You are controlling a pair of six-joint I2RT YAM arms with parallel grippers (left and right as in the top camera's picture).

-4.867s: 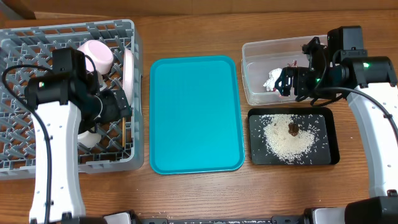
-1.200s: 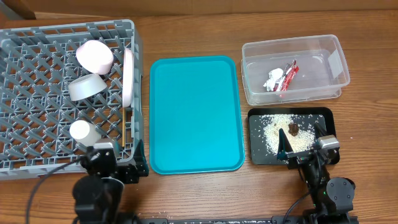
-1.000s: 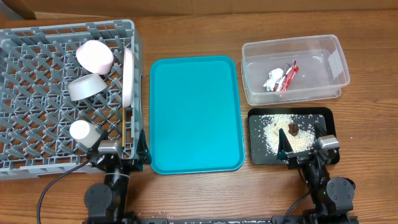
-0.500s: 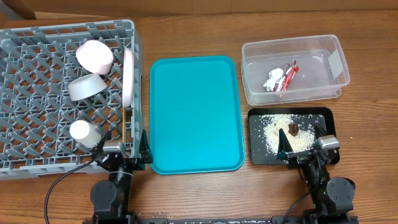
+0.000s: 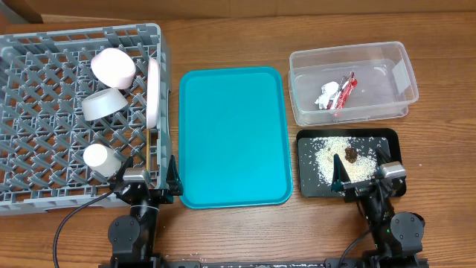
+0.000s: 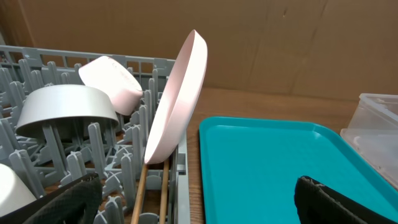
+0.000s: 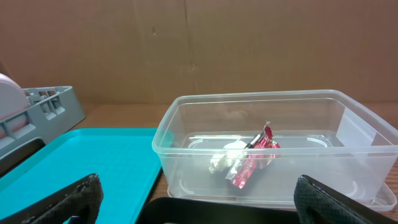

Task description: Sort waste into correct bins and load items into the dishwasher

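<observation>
Both arms have pulled back to the bench's near edge, left pincer (image 5: 147, 173) and right pincer (image 5: 362, 170) apart and empty, so we judge sorting finished: wrapper (image 5: 346, 91) in the tub (image 5: 398, 74), rice (image 5: 331, 160) in the black tray (image 5: 306, 186), plate (image 5: 153, 93) in the rack (image 5: 44, 74).

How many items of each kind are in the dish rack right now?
Bowls: 2, the pink bowl and the grey bowl
Cups: 1, the white cup
Plates: 1, the plate
Chopsticks: 2, the chopsticks
Total: 6 in the dish rack
</observation>
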